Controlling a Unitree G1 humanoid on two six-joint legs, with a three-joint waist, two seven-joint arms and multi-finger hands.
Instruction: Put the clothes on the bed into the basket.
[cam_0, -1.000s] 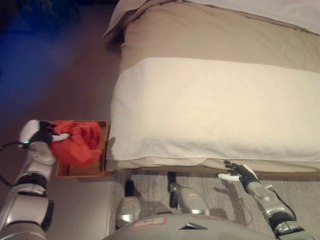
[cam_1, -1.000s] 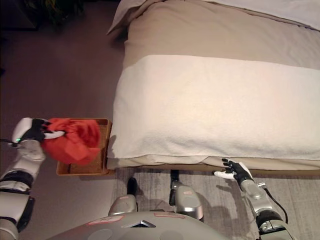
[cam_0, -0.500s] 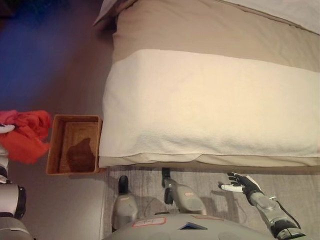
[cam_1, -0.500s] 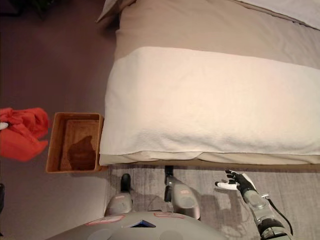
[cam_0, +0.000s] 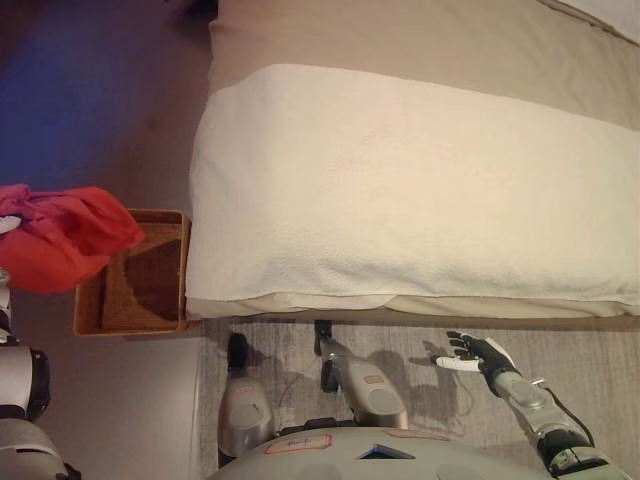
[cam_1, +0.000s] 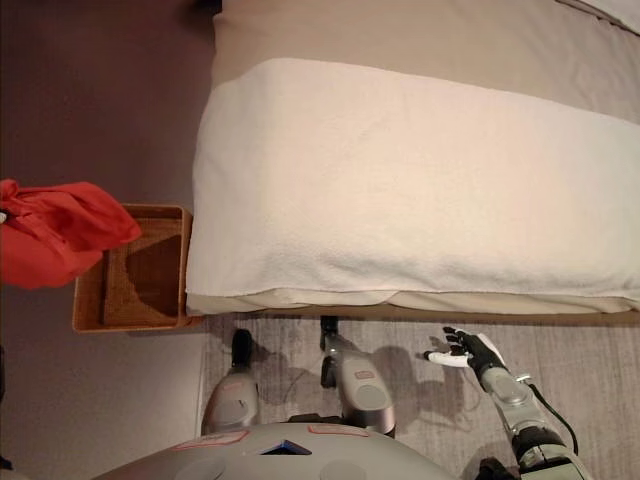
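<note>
A bunched red cloth (cam_0: 62, 236) hangs in the air at the far left, over the left corner of a brown wicker basket (cam_0: 184, 270) that stands on the floor beside the bed. My left hand (cam_0: 6, 226) shows only as a white tip at the view's edge, gripping the cloth. The cloth also shows in the right eye view (cam_1: 55, 232). My right hand (cam_0: 478, 352) is open and empty, low above the rug in front of the bed. The basket's inside looks bare where it shows.
The bed (cam_0: 420, 180) fills the middle and right, with a cream blanket over a tan cover and nothing lying on it. A grey rug (cam_0: 440, 400) lies along its near side. Dark floor lies left of the basket.
The view has shifted. The red cloth was over the basket a second ago, swung out to its left, and now overlaps its left corner again. The right hand has stayed open.
</note>
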